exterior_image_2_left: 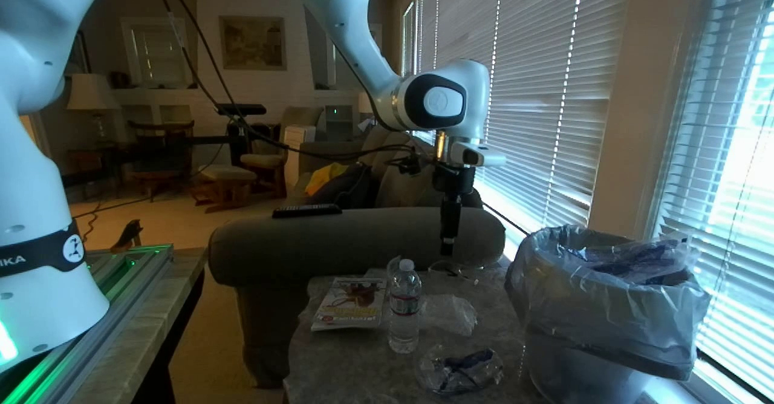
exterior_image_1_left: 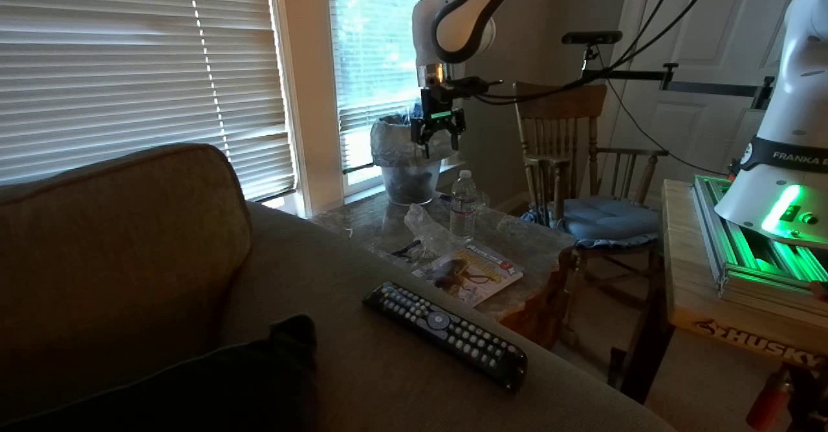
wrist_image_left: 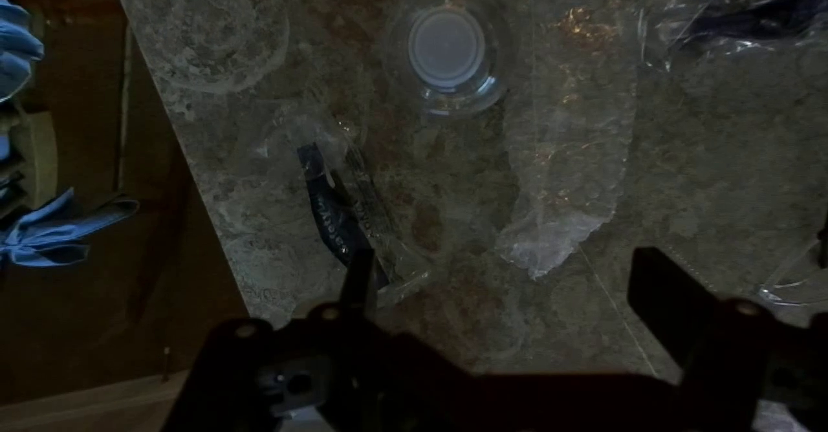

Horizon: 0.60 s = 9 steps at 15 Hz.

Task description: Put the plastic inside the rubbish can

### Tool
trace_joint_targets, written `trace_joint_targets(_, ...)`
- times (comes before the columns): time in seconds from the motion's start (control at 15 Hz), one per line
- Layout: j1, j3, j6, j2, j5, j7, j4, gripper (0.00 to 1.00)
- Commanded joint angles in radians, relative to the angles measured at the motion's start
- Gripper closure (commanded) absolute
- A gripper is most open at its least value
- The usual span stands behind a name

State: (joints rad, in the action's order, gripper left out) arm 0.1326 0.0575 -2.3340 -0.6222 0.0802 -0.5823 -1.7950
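Plastic (wrist_image_left: 563,167) lies on the mottled table (wrist_image_left: 453,315) below my one gripper (wrist_image_left: 501,273), and I have its two fingers (wrist_image_left: 666,296) spread wide, tabletop showing through the gap. I count three pieces I can be sure of in the wrist view. Just ahead of the gap is a long sleeve (wrist_image_left: 576,141), thin, clear and crinkled, its nearer end bunched, whitish and ragged. Alongside it, overlapped by one fingertip from where I look, is a clear packet (wrist_image_left: 375,209) with one dark strip (wrist_image_left: 333,218) in it, bearing pale lettering. Farther ahead, on the opposite side, is a glossy wrapper (wrist_image_left: 724,41) with something dark purple showing, cut off by the frame; a further clear shape (wrist_image_left: 795,283) near that edge is too cropped to name. Past the packet, ahead of the fingers, one clear bottle (wrist_image_left: 446,47) with a white cap stands upright, and near it I get one book (exterior_image_2_left: 351,304) lying flat in an exterior view. Toward the window (exterior_image_2_left: 744,150), apart from the gripper, I have one rubbish can (exterior_image_2_left: 580,364), pale grey-white, lined with one bag (exterior_image_2_left: 604,298), more clear plastic and something dark blue at its mouth. Away from the window, one remote (exterior_image_1_left: 446,335) rests on the sofa arm (exterior_image_1_left: 388,380); past the table's edge, one wooden chair (exterior_image_1_left: 561,102) stands.
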Motion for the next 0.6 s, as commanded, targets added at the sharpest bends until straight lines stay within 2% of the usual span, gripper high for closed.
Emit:
trace_joint_targets(0.0, 0.019, 0.013, -0.047, -0.072, -0.023, -0.016, 0.05, 0.0)
trace_joint_targets(0.2, 0.015, -0.001, -0.088, -0.135, -0.041, 0.009, 0.095, 0.0)
trace_joint_targets(0.53, 0.037, 0.009, -0.057, -0.246, -0.032, 0.021, 0.205, 0.0)
